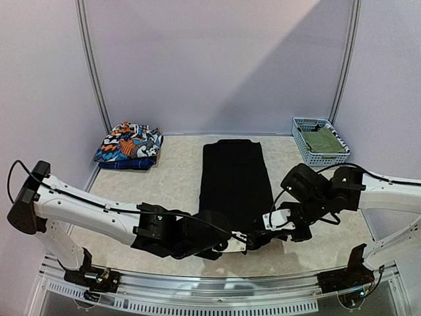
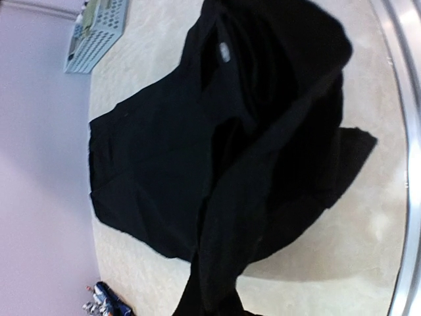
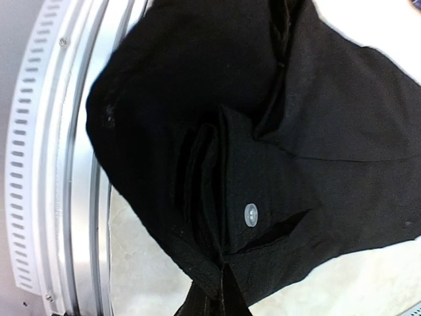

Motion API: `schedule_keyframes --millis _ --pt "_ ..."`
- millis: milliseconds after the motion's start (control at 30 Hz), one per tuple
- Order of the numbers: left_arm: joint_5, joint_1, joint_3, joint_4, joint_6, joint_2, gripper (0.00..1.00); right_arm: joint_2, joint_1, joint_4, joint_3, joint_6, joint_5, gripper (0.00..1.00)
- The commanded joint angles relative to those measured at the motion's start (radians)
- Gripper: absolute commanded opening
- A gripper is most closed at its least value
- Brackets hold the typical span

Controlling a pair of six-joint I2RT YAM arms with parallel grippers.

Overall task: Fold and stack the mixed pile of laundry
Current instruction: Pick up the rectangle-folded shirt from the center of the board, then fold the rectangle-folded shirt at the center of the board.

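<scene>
1. Left gripper (image 1: 231, 245): low over the near end of the table (image 1: 177, 191), just beside the right gripper. Its fingers are lost against black cloth, and a band of that cloth rises off the table into them, so it is clamped on the fabric
2. Right gripper (image 1: 275, 234): closed on the bunched end of the shirt, whose folds narrow to a point at its fingers, with a pale button (image 3: 250, 214) just ahead of them
3. Black shirt: flat and lengthwise, running straight away from both grippers towards the back wall. The near end is lifted and rumpled at the fingers
4. Orange-blue-white print (image 1: 128, 146): heaped well beyond and to the left of the left gripper, apart from the black shirt
5. Light-blue lattice basket (image 1: 309, 155): well beyond and to the right of the right gripper
6. Olive-green T-shirt (image 1: 323, 139): lying inside the basket
</scene>
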Motion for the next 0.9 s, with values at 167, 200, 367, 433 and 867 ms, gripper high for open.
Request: schedule_keyframes --millis 167,200,367,433,867 --pt "-0.169 0.044 0.073 -0.022 -0.019 0.004 0.0 0.005 -0.119 -0.085 0.146 -0.008 -0.001 0.0" --pt "-0.198 0.062 0.077 0.008 -0.024 0.016 0.0 0.017 -0.151 -0.073 0.153 -0.015 -0.004 0.0" --pt "-0.237 0.177 0.095 0.167 -0.006 0.096 0.0 0.112 -0.28 0.04 0.174 -0.023 -0.026 0.0" --pt "-0.227 0.218 0.125 0.209 0.003 0.145 0.0 0.169 -0.314 0.089 0.191 -0.023 -0.027 0.0" --pt "-0.184 0.391 0.238 0.296 0.0 0.343 0.0 0.536 -0.494 0.263 0.398 0.026 -0.045 0.0"
